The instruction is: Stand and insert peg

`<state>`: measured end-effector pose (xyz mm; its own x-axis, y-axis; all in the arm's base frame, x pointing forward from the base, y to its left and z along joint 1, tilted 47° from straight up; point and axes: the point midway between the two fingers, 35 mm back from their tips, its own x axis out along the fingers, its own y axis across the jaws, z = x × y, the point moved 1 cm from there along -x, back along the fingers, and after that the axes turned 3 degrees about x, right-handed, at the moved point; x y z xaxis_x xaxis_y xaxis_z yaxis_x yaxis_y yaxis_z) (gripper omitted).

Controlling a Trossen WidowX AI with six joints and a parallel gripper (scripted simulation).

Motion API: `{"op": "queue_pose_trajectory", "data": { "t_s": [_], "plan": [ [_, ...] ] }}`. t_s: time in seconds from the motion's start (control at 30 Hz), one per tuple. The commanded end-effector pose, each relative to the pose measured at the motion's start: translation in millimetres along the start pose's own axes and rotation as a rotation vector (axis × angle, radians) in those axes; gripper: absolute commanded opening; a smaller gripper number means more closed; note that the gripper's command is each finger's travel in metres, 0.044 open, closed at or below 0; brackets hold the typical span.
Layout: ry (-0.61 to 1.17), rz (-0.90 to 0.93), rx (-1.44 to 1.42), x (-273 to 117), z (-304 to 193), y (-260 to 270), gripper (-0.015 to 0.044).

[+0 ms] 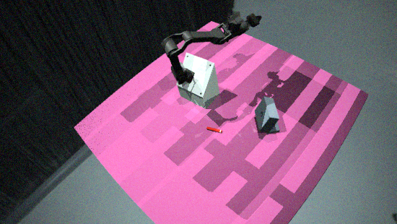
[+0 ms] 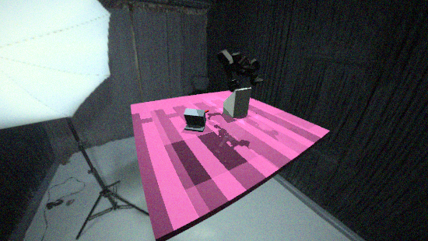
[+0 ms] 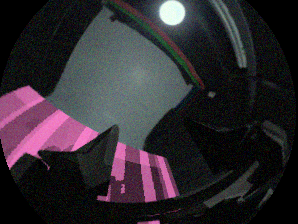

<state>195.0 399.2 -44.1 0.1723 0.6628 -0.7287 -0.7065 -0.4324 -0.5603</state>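
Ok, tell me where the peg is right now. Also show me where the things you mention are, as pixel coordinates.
In the top view, the red peg (image 1: 213,129) (image 2: 207,111) lies on the table (image 1: 144,181) (image 2: 268,167), left of the dark grey sloped block (image 1: 270,113) (image 2: 195,118).

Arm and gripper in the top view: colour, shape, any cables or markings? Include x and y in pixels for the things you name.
Arm (image 1: 200,36): dark grey to black, slim angular links with chunky rounded joints. Gripper: black; its fingers look dark and wedge-shaped, tapering to points. No cables or markings discernible.
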Motion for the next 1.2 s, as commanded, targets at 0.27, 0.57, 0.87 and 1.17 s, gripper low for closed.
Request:
{"op": "queue_pose_trajectory", "data": {
  "t_s": [0.27,0.57,0.87,1.17],
  "plan": [
    [0.27,-0.048,0.269,-36.5,-80.9,-27.6,0.044],
    [0.488,-0.084,0.487,-75.2,-143.7,-33.5,0.044],
    [0.708,-0.128,0.7,-123.8,-200.2,-28.9,0.044],
    [0.933,-0.179,0.903,-180.7,-247.5,-14.6,0.044]
  ]
}}
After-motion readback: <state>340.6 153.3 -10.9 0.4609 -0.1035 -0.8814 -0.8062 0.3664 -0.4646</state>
